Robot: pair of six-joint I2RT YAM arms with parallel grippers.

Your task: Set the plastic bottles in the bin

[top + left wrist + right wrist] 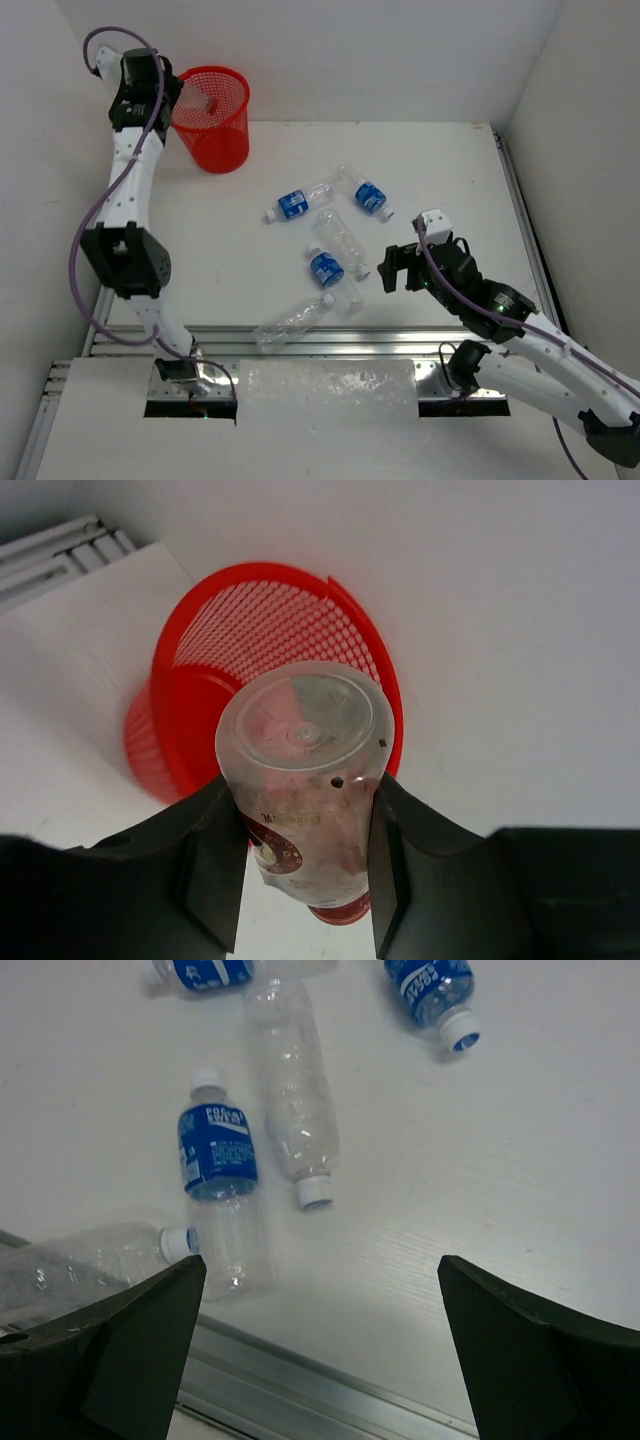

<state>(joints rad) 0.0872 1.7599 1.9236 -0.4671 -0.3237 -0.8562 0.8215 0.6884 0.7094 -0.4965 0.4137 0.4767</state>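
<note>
The red mesh bin (215, 130) stands at the far left of the table and fills the left wrist view (190, 680). My left gripper (172, 98) is shut on a clear red-labelled bottle (305, 780), which it holds cap-down above the bin's rim. Several bottles lie mid-table: two blue-labelled ones (292, 204) (369, 196), an unlabelled one (340, 240), a third blue-labelled one (327, 268) and a clear one (293, 323). My right gripper (395, 268) is open and empty above the table, just right of them (315, 1310).
White walls close in the table at the back and on both sides, with the bin close to the back-left corner. An aluminium rail (330, 1390) runs along the front edge. A metal rail (520, 210) runs along the right side.
</note>
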